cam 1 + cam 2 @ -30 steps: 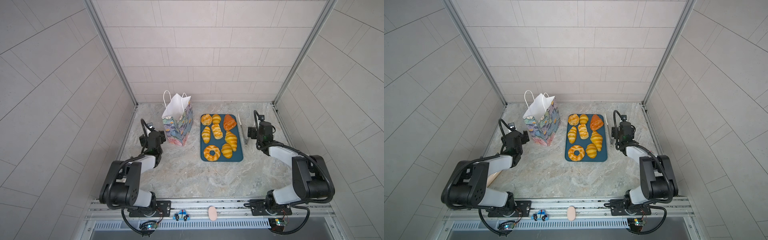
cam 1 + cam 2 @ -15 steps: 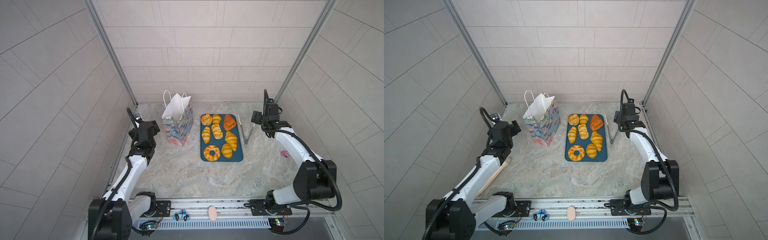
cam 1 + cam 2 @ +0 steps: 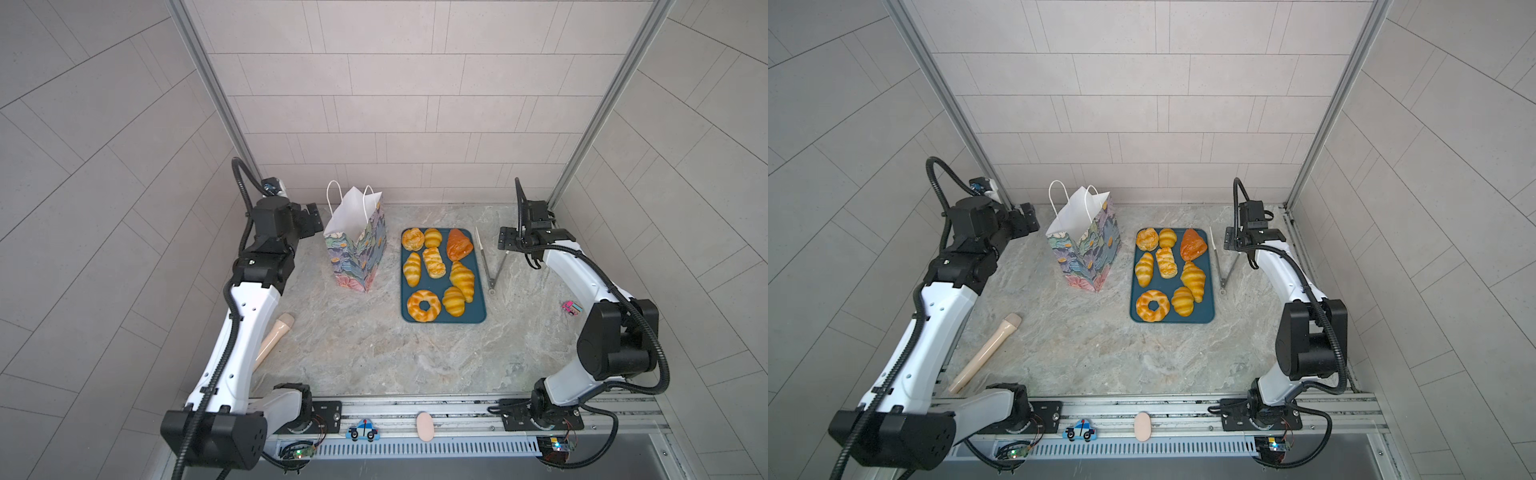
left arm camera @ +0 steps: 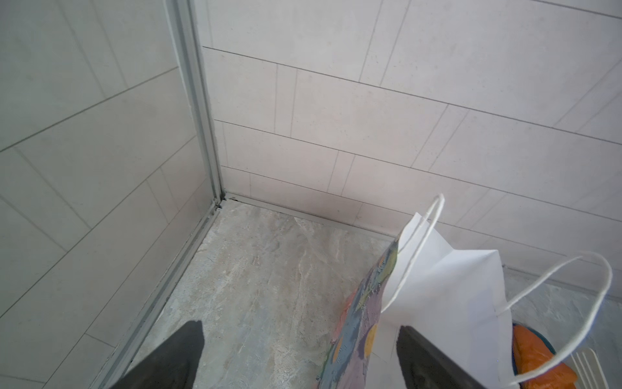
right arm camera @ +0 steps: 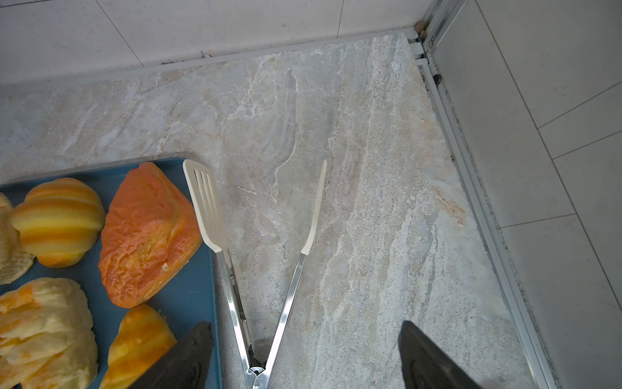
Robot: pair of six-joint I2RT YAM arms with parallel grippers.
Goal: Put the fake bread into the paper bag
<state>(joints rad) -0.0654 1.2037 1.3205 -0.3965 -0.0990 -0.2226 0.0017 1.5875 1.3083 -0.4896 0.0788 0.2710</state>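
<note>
Several glossy golden pieces of fake bread (image 3: pixel 424 305) (image 3: pixel 1152 305) lie on a dark blue tray (image 3: pixel 478 316) (image 3: pixel 1207 316), with an orange-brown triangular piece (image 3: pixel 459 244) (image 5: pixel 148 232) at the tray's far right corner. The paper bag (image 3: pixel 355 249) (image 3: pixel 1086 249) (image 4: pixel 447 293) stands upright and open to the left of the tray. My left gripper (image 3: pixel 314 222) (image 3: pixel 1027 218) (image 4: pixel 299 326) is open, raised close beside the bag's left top edge and holding nothing. My right gripper (image 3: pixel 505 240) (image 3: pixel 1228 240) (image 5: pixel 304 324) is open and empty above the table right of the tray.
Metal tongs (image 3: pixel 488 266) (image 3: pixel 1221 266) (image 5: pixel 215 208) with cream tips lie spread on the marble just right of the tray. A beige handle-like stick (image 3: pixel 276 336) (image 3: pixel 988 353) lies near the left arm. A small pink toy (image 3: pixel 572 308) sits at the right. Tiled walls close three sides.
Both arms have unfolded from low poses. The left gripper has risen to the bag's top edge. The right gripper has lifted and swung back over the tongs.
</note>
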